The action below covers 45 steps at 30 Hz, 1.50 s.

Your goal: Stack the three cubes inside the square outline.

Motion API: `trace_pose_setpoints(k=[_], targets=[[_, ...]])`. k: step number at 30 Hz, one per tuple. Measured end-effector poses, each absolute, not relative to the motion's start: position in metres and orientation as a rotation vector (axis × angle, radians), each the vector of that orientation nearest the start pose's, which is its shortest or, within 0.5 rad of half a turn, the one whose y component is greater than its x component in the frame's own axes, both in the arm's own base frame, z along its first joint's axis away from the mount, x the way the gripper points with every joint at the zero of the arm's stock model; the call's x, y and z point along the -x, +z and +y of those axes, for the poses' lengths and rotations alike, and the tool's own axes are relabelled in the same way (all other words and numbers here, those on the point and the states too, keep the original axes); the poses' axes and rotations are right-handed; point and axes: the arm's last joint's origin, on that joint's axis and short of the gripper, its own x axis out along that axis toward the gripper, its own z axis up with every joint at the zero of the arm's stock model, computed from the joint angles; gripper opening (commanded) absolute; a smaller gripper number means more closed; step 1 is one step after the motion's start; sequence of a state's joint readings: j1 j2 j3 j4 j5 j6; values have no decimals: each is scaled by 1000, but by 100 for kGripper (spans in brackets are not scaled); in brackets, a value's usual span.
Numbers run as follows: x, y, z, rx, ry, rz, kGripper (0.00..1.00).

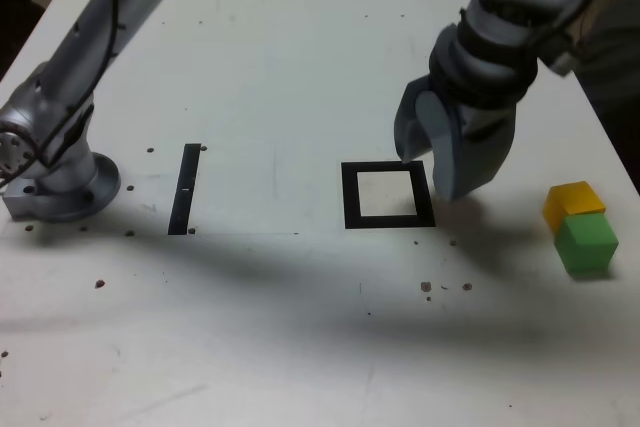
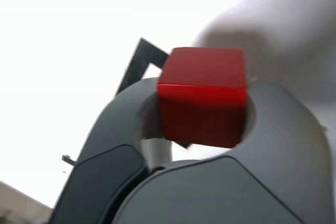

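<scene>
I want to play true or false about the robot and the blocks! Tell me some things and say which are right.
1. The gripper holds the small matte red cube between its fingers. True.
2. The flat black square outline already has a cube inside it. False: its pale centre is bare.
3. The small matte yellow cube and the small matte green cube sit touching, at the exterior view's right. True.
4. The thin black strip lies to the exterior view's right of the outline. False: it lies to the left.
5. All three cubes are stacked. False: none is stacked.
</scene>
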<state>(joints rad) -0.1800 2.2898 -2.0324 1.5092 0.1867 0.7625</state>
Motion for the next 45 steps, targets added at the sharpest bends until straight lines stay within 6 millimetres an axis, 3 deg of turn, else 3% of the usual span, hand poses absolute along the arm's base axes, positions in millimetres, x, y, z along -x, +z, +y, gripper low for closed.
trace_pose_setpoints(k=[14, 20, 31, 45], targets=[[-382, 251, -55, -448, -310, 1772, 28], [-371, 242, -54, -283, -267, 1772, 28], [-365, 228, -44, -100, -201, 1774, 28], [-372, 219, -26, -28, -171, 1757, 28]])
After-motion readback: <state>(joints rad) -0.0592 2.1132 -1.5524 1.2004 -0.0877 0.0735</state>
